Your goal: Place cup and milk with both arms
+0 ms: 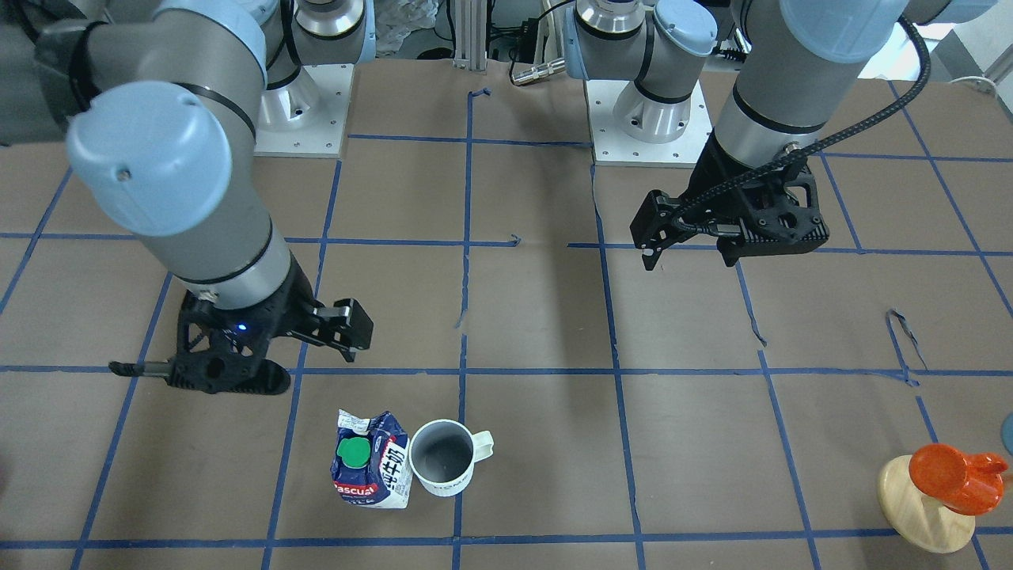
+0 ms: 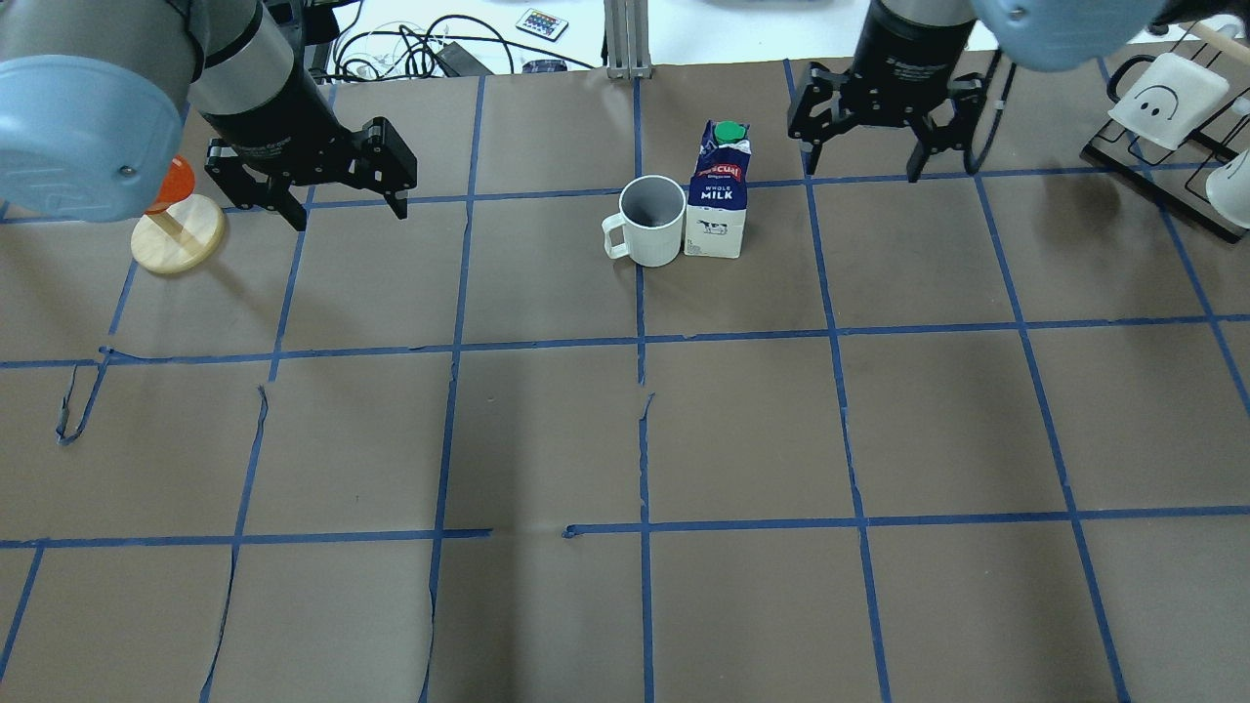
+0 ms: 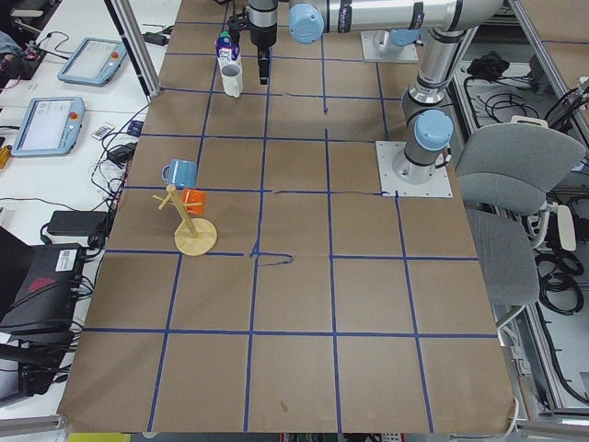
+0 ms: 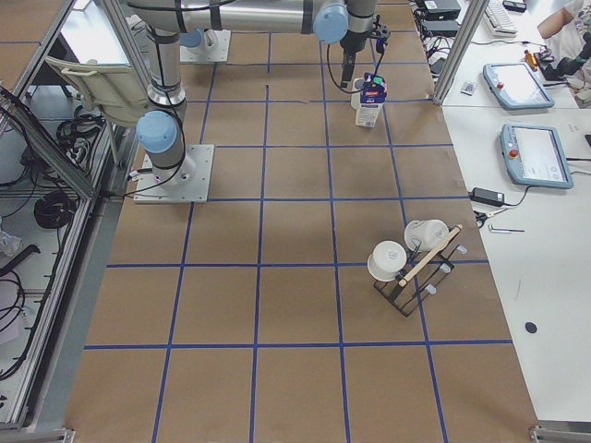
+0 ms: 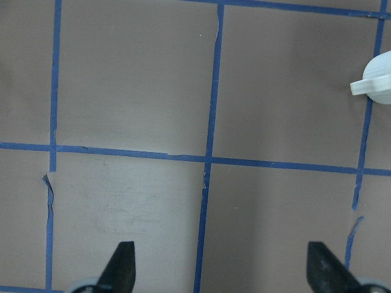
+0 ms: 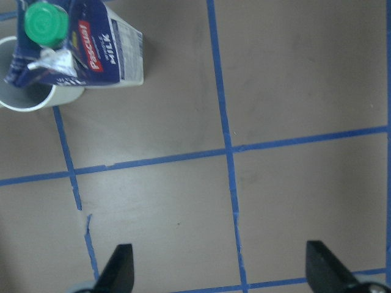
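The table, papered brown and gridded in blue tape, carries everything. Above its far part hang the left arm and right arm. The left tool and right tool are both spread wide and empty, apart from the goods. The milk stands upright near the far edge. The cup seems to touch it on the side toward the left arm, handle outward. The risk, as I judge it: with so little gap, a finger pushed between them could shove the neighbour or topple the tall carton, and two converging arms may clash.
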You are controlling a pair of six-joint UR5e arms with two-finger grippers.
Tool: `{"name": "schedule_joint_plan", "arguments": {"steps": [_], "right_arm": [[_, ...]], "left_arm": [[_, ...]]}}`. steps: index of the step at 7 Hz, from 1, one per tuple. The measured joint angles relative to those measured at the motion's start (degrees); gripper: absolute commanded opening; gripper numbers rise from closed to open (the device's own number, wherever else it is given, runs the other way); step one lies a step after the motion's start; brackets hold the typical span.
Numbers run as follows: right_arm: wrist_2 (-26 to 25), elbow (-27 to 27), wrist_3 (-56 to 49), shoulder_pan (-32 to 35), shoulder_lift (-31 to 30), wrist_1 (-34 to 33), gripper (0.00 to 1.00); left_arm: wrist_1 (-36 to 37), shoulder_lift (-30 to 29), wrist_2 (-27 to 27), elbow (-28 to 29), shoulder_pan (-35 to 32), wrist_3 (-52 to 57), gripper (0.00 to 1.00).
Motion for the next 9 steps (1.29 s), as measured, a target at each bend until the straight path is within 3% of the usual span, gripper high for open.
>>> {"name": "schedule_joint_plan", "arguments": {"steps": [4, 7, 9], "right_arm": [[-4.27, 4.79, -0.74, -0.37, -6.04, 1.30, 1.00], [-3.92, 5.10, -0.96, 0.14, -7.23, 1.27, 1.00], [-0.96, 5.20, -1.48, 0.17, -7.49, 1.40, 1.00]], "left_arm": [[-0.05, 0.06, 0.02, 0.00, 0.00, -0.02, 1.00], [-0.05, 0.09, 0.14, 0.00, 0.00, -0.01, 1.00], [-0.01, 0.14, 0.25, 0.00, 0.00, -0.06, 1.00]]}}
